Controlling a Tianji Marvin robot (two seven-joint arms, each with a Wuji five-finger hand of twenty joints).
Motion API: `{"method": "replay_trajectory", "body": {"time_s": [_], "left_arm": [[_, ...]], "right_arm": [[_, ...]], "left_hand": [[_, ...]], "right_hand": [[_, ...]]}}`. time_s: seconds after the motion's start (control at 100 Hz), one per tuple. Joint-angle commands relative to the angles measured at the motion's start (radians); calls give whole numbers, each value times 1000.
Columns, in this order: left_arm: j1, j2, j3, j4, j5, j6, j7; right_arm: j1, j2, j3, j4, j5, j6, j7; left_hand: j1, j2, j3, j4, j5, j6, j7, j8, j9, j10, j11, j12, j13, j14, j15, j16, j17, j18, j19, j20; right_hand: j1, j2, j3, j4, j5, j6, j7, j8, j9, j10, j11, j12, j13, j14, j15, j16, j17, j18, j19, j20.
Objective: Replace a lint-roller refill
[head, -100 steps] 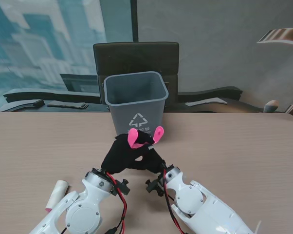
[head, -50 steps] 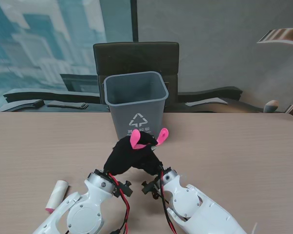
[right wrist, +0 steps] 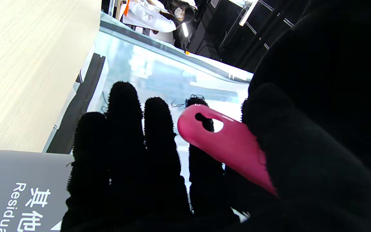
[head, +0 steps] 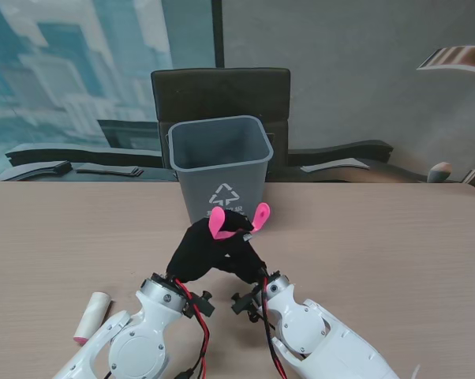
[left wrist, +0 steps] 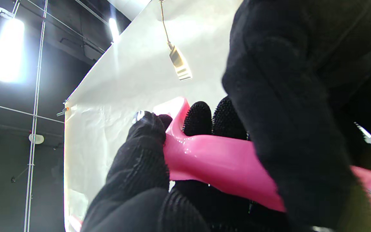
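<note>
Near the table's (head: 395, 237) middle, both gloved hands, left hand (head: 196, 251) and right hand (head: 239, 254), are clamping the pink roller handle (head: 218, 223); next I'm fetching the refill (head: 91, 314) at my near-left edge.

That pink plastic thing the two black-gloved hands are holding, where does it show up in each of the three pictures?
Stand view: the pink lint-roller handle pokes out of the gloved hands, in front of the grey bin.
Left wrist view: the handle crosses the middle, clasped by black fingers.
Right wrist view: its end with the hanging hole shows centre-right.
Shared landmark: the grey bin, also in the right wrist view; not in the left.
</note>
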Motion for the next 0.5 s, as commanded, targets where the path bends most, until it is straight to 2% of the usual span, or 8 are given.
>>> {"method": "replay_trajectory", "body": {"time_s": [0.0, 0.06, 0.11, 0.18, 0.24, 0.35, 0.4, 0.49], "left_arm": [[4, -2, -10, 1, 2, 10, -9], [4, -2, -12, 1, 5, 11, -8], [4, -2, -13, 1, 6, 12, -8], [4, -2, -12, 1, 5, 12, -8], [3, -2, -12, 2, 3, 12, -10], [2, -2, -13, 3, 1, 15, -13], [1, -1, -14, 3, 2, 17, -14], [1, -1, -17, 3, 4, 22, -15]], "right_arm": [[-15, -6, 5, -18, -8, -10, -9], [-24, -10, 9, -28, -8, -4, -25], [-32, -14, 13, -38, -7, 2, -39], [-40, -17, 17, -48, -11, 9, -56], [-46, -20, 20, -57, -16, 13, -71], [-57, -23, 26, -71, -23, 16, -89], [-62, -22, 30, -78, -25, 18, -91], [-73, -18, 40, -95, -32, 25, -96]], "left_hand": [[95, 87, 29, -7, -20, -32, 22, 14, -15, -79, 7, -26, -28, -21, -17, -16, -31, 17, -40, -19], [96, 87, 30, -7, -21, -32, 22, 14, -16, -79, 7, -26, -30, -21, -17, -16, -31, 17, -40, -19], [96, 87, 30, -6, -22, -31, 22, 13, -16, -79, 6, -26, -30, -21, -17, -16, -31, 17, -40, -19], [97, 87, 30, -6, -21, -31, 23, 14, -16, -79, 7, -26, -31, -21, -17, -16, -32, 17, -42, -19], [98, 86, 30, -6, -21, -30, 22, 13, -17, -77, 7, -26, -32, -18, -17, -16, -32, 17, -43, -20], [96, 87, 29, -7, -21, -30, 22, 13, -17, -76, 6, -26, -33, -18, -17, -15, -34, 18, -45, -21], [96, 86, 29, -6, -21, -30, 21, 12, -17, -76, 6, -26, -32, -20, -17, -15, -34, 17, -45, -21], [95, 79, 29, -5, -24, -18, 11, 5, -20, -67, -5, -31, -35, -19, -21, -17, -34, 17, -46, -21]], "right_hand": [[-35, 8, -4, 43, 48, -41, -8, 41, -31, 0, 0, 5, 1, -94, -10, -5, -10, -25, -8, 9], [23, 76, -62, -19, 63, -59, 17, 45, -6, -2, 10, 3, 19, -91, 10, -2, 1, -19, 4, 12], [69, 104, -98, -48, 55, -74, 113, -33, 19, -2, 19, 1, 37, -88, 29, 0, 12, -13, 16, 12], [129, 124, -109, -70, 55, -96, 227, -95, 60, -3, 35, 4, 72, -84, 62, 11, 31, -2, 34, 15], [188, 148, -110, -71, 67, -118, 320, -149, 103, -2, 53, 10, 111, -79, 95, 23, 54, 9, 54, 20], [239, 184, -69, -66, 129, -132, 366, -132, 172, 3, 82, 21, 174, -77, 148, 44, 91, 25, 77, 28], [230, 191, -35, -59, 146, -120, 364, -86, 187, 12, 105, 41, 193, -80, 180, 60, 103, 26, 86, 30], [234, 171, 34, -54, 174, -79, 369, 5, 215, 62, 160, 95, 238, -72, 267, 105, 132, 51, 97, 36]]}}
